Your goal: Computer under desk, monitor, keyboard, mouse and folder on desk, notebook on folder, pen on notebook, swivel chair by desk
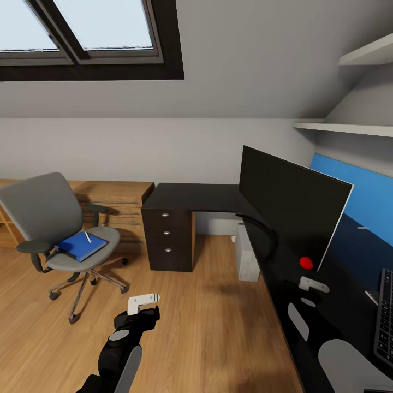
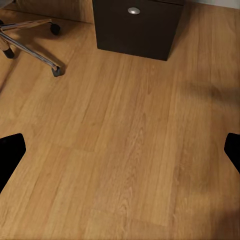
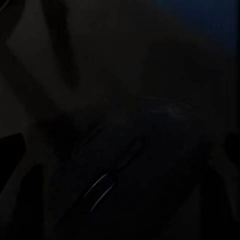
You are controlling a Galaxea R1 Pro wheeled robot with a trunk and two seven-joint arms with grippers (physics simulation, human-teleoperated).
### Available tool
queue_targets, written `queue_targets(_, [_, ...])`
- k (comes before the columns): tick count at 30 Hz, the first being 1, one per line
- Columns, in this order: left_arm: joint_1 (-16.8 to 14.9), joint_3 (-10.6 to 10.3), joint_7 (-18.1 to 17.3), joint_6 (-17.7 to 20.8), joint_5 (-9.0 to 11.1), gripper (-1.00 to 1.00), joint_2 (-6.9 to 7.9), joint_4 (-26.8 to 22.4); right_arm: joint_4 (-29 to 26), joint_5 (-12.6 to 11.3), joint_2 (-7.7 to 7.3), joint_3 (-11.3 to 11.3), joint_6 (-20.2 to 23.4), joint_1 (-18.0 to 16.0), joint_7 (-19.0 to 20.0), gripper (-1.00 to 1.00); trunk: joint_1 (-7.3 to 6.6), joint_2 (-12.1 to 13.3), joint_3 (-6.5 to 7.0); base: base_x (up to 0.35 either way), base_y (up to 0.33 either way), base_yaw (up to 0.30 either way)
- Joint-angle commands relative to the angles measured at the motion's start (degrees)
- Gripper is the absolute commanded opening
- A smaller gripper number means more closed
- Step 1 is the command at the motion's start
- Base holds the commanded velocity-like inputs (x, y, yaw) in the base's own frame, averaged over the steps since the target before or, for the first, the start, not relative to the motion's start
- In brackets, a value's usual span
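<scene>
Blue is the cover of the top book (image 1: pixel 82 245) lying on the seat of the swivel chair (image 1: pixel 52 218), with a white pen (image 1: pixel 87 237) across it — whether that cover is the notebook or the folder I cannot tell, but the pile sits there because it has not yet been carried to the desk (image 1: pixel 196 197). It is well ahead of the left gripper (image 1: pixel 143 303) and off to its outer side, with bare wood floor (image 2: pixel 130 145) between. That gripper hangs low over the floor on a bent arm, and the left wrist view shows its dark fingertips (image 2: pixel 10 152) wide apart with nothing between them; the chair's chrome legs (image 2: pixel 30 42) and the desk's drawer unit (image 2: pixel 137 25) lie beyond. The right arm reaches forward over the dark desktop, its gripper (image 1: pixel 313 284) just short of the monitor (image 1: pixel 292 202), which stands upright on the desk as the task wants. A red ball (image 1: pixel 307 263) sits right by this gripper at the screen's foot. In the dim right wrist view a rounded dark shape, probably the mouse (image 3: pixel 135 165), lies close between the fingers — whether they are clamped on it I cannot tell. The keyboard (image 1: pixel 385 316) lies on the desk off to this gripper's outer side, and the pale computer (image 1: pixel 246 256) stands under the desk, below and inward of it.
</scene>
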Motion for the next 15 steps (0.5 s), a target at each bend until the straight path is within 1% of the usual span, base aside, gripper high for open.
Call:
queue_targets(1, [-0.05, -0.07, 0.56, 0.12, 0.6, 1.0, 0.0, -0.06, -0.05, -0.6, -0.02, 0.11, -0.1, -0.02, -0.3, 1.0, 0.0, -0.03, -0.06, 0.0, 0.0, 0.0])
queue_targets(15, [-0.05, -0.07, 0.57, 0.12, 0.6, 1.0, 0.01, -0.06, -0.05, -0.61, 0.01, 0.11, 0.84, -0.02, -0.65, 1.0, 0.0, -0.03, -0.06, 0.0, 0.0, 0.0])
